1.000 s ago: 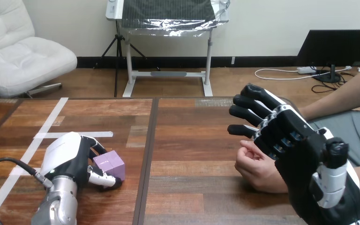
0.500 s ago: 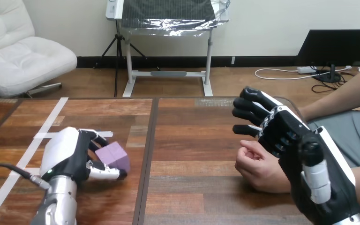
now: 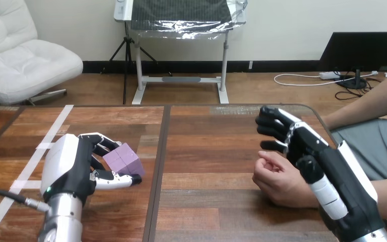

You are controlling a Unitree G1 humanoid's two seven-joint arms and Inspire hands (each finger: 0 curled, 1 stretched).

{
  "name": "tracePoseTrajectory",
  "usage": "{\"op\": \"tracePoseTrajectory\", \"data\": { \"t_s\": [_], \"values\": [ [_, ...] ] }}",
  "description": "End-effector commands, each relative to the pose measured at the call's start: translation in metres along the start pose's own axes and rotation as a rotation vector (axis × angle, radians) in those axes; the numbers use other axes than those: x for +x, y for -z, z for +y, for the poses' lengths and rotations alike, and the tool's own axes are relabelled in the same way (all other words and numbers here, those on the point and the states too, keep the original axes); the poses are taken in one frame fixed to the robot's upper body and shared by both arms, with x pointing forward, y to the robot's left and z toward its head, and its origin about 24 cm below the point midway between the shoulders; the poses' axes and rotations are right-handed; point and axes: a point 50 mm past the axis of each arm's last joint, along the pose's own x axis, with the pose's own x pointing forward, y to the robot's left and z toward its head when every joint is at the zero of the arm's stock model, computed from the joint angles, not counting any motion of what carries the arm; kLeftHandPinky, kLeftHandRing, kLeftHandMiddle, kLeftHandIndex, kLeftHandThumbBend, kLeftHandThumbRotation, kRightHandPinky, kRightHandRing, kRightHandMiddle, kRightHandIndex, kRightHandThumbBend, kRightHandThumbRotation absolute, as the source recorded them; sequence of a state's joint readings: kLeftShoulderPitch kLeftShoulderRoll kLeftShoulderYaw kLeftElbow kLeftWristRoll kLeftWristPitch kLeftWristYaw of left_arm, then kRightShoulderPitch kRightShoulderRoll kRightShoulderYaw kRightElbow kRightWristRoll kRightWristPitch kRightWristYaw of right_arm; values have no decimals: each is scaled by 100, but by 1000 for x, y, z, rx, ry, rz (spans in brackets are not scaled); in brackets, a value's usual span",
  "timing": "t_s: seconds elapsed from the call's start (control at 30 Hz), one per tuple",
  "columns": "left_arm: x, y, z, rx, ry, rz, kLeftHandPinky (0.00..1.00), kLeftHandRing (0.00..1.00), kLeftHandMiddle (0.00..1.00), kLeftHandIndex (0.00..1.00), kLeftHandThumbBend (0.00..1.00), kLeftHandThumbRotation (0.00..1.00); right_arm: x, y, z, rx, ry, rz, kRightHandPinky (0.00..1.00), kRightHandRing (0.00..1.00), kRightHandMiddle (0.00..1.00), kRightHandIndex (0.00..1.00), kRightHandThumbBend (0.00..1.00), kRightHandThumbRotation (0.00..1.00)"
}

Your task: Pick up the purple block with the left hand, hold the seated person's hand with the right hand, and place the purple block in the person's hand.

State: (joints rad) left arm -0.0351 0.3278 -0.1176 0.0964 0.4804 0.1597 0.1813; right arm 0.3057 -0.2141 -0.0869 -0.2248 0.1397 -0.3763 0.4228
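- Down at 8 o'clock just above the table point(image 3: 206, 146), my left hand point(image 3: 70, 169) is on its side, with its white back turned to the left.
- Its fingers curl over the top of the purple block point(image 3: 124, 158) and its thumb lies along the block's near side, so this hand holds the block.
- The purple block is at 3 o'clock from my left palm. It is tipped on a corner, and I cannot tell if it touches the wood.
- At 4 o'clock, my right hand point(image 3: 332, 161) is wide, with its fingers straight and pointing to 10 o'clock.
- The person's hand point(image 3: 279, 184) lies loosely curled on the table, at 9 o'clock from my right palm and just beside it. I cannot tell if the two touch.
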Motion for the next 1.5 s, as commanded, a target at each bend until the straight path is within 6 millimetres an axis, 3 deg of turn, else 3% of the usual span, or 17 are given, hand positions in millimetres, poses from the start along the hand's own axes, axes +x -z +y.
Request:
{"op": "tracePoseTrajectory", "data": {
  "t_s": [0.0,0.23,0.73,1.47],
  "values": [
    [-6,-36,32,-103,-174,-138,25,32,41,47,72,0,19,-11,-21,-151,9,-81,81,88,88,87,94,93],
    [-23,-45,39,-182,-220,-184,25,32,40,46,70,0,22,-7,-31,-239,-6,-62,82,89,90,89,88,90],
    [-51,-58,50,-259,-287,-260,27,33,39,44,71,0,26,1,-55,-450,-35,35,81,87,90,90,88,82],
    [-70,-66,60,-359,-299,-365,27,32,37,41,69,0,36,0,-87,-646,-46,129,75,88,93,91,96,68]
  ]
}}
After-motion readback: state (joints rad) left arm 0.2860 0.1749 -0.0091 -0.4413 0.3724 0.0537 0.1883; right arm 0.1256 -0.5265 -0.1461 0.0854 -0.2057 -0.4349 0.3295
